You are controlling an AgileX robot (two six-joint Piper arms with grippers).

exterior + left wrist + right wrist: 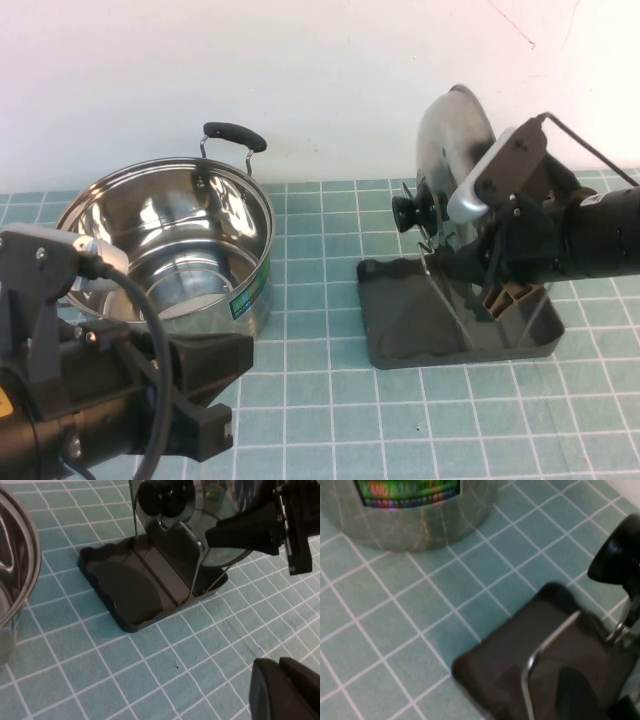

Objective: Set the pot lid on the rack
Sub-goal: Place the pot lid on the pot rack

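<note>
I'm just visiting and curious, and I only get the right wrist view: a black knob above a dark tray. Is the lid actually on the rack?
Observer: Not yet. The lid is still held on edge by the right tool, over the rack, at its wire loops, with the knob facing the pot.
Visitor: Where is the right tool?
Observer: The right tool is low at the lid, above the rack, on the side away from the pot.
Visitor: And the other arm?
Observer: The left tool hangs at the near left, in front of the pot, holding nothing.
</note>
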